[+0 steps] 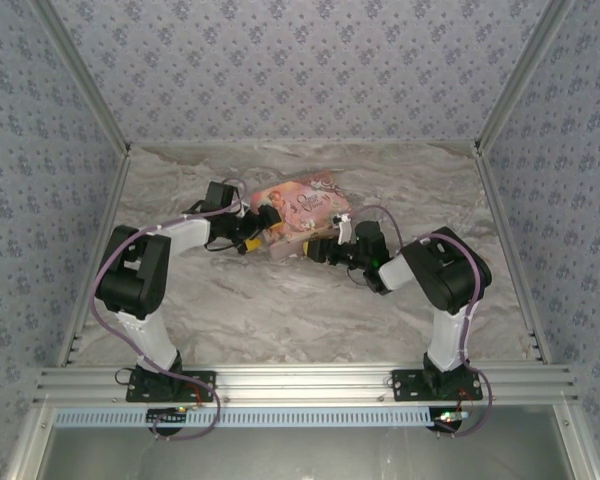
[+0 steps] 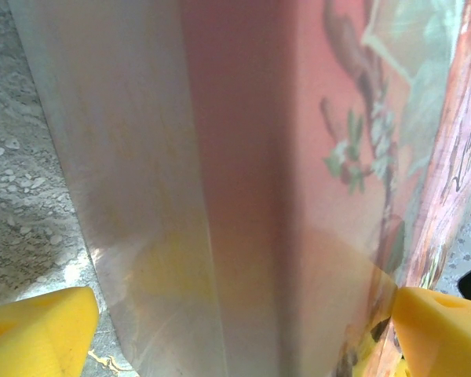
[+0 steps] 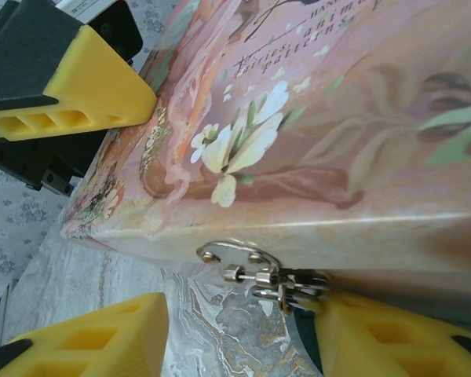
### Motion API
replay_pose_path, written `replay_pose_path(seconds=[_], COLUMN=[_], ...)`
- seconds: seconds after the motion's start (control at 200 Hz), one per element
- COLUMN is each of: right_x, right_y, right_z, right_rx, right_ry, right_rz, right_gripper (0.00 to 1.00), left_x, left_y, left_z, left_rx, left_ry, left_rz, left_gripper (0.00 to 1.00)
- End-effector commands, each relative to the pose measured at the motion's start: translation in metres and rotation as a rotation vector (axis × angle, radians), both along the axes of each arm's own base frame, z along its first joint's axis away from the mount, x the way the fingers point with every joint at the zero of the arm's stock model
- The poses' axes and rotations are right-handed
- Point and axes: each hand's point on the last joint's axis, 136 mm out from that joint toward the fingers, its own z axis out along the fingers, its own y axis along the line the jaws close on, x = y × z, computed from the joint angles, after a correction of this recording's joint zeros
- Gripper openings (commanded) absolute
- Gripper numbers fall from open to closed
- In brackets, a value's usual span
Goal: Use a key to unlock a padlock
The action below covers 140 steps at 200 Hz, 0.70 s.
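Top view: the pink box lies on the marble table. My left gripper is at the box's left near corner. My right gripper is at the box's near edge, further right. Both are close in on the box.

Left wrist: the left gripper has its jaws spread wide, with the pink box's side wall between the yellow fingertips. I can't tell whether they press the box or just straddle it.

Right wrist: the padlock hangs at the metal clasp on the box's front edge, below the flowered lid. The thin silvery shackle goes through the clasp. A dark blue sliver, likely the body, sits against one finger. The right gripper has its jaws apart. The lock hardware is between them, nearer one side, and not clamped. A left gripper finger is at the box's left end, away from the clasp.

Progress, my read: early. The lock is still on the clasp and I judge the shackle closed. I can't tell if a key is among the metal bits. Left to do: seat the key, turn it, free the shackle.
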Motion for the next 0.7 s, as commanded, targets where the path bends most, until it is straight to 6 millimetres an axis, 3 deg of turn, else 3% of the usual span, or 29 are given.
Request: replay_pose_path(seconds=[0.0, 0.405, 0.695], right_x=[-0.001, -0.011, -0.01], right_y=[0.004, 0.007, 0.007], right_z=[0.014, 0.022, 0.017], right_rx=[0.041, 0.072, 0.054], right_ry=[-0.063, -0.11, -0.095], right_rz=[0.035, 0.086, 0.081], right_gripper=[0.5, 0.45, 0.33], left_x=[-0.01, -0.011, -0.011], left_y=[0.004, 0.005, 0.005], left_z=[-0.015, -0.017, -0.018], left_rx=[0.018, 0.024, 0.024], left_ry=[0.057, 0.061, 0.062], left_rz=[0.004, 0.007, 0.007], left_gripper=[0.96, 0.96, 0.96])
